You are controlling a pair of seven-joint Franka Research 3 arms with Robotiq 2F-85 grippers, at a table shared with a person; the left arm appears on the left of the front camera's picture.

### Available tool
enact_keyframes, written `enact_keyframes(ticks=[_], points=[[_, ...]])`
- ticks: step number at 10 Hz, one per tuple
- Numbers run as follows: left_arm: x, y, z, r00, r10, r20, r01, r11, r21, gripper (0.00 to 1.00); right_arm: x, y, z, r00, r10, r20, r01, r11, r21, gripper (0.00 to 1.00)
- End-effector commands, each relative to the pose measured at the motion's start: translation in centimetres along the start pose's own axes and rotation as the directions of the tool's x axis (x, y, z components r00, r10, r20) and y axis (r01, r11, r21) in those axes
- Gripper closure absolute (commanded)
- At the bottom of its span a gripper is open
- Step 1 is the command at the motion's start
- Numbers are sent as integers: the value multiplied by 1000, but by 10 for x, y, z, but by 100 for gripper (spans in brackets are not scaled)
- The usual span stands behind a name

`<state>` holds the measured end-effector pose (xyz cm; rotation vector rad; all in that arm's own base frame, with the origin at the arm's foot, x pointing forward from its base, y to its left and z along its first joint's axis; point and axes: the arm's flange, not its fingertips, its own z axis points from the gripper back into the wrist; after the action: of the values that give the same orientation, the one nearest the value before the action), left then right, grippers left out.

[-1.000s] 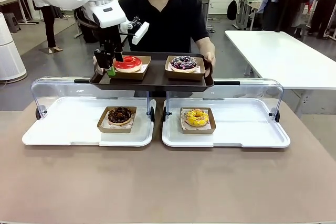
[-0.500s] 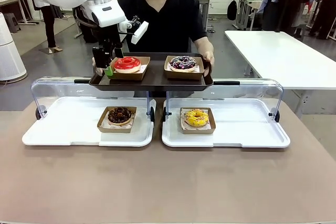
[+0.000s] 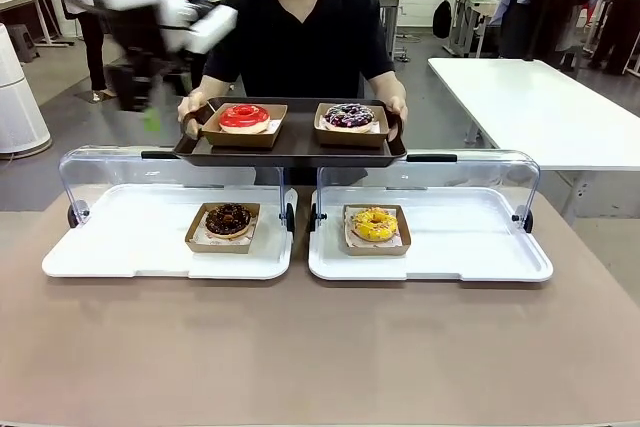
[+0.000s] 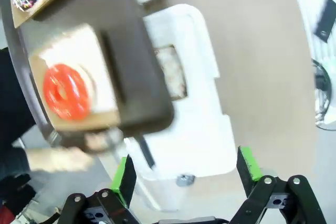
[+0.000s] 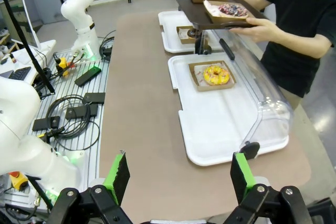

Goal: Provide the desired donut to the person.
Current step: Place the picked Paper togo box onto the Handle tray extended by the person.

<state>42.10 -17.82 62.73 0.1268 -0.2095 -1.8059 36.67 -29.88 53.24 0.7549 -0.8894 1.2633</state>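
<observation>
The left gripper (image 4: 184,174) has its green-padded fingers (image 4: 124,178) spread wide with nothing between them. A second ago it sat low at the near-left corner of the black tray (image 3: 290,150), right beside the red donut (image 3: 244,116); now it is lifted and swung away to the left of the tray, blurred with motion in the front view. I judge the delivery done: the donut has been let go and the arm is clearing out.

The right gripper (image 5: 178,177) hangs released too, well back from the work over the near end of the counter (image 5: 142,119).

The red donut is a glossy, bright red ring lying flat in a shallow brown cardboard box on the left half of the tray, which the person (image 3: 300,27) holds level with both hands above the display cases. Beside it on the tray sits a purple-glazed donut (image 3: 350,116) in its own box. A chocolate donut (image 3: 228,218) and a yellow donut (image 3: 374,224) remain in the two white cases (image 3: 150,247) below.
</observation>
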Motion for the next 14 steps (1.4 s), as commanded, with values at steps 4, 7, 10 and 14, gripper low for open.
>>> enact_keyframes(ticks=[4, 7, 10, 14], points=[[-166, -128, -43, 995, 60, 75, -59, 998, -18, 0, 0, 2, 0, 1000, 1, 1, -1, 1000, 4, 0], [-197, -109, -66, 992, 91, 83, -88, 995, -41, 0, 0, 2, 0, 1000, 1, 1, -1, 1000, 4, 0], [-199, -124, -74, 990, 116, 85, -113, 993, -45, 0, 0, 2, 0, 1000, 1, 1, -1, 1000, 4, 0], [-199, -124, -74, 990, 116, 85, -113, 993, -45, 0, 0, 2, 0, 1000, 1, 1, -1, 1000, 4, 0]])
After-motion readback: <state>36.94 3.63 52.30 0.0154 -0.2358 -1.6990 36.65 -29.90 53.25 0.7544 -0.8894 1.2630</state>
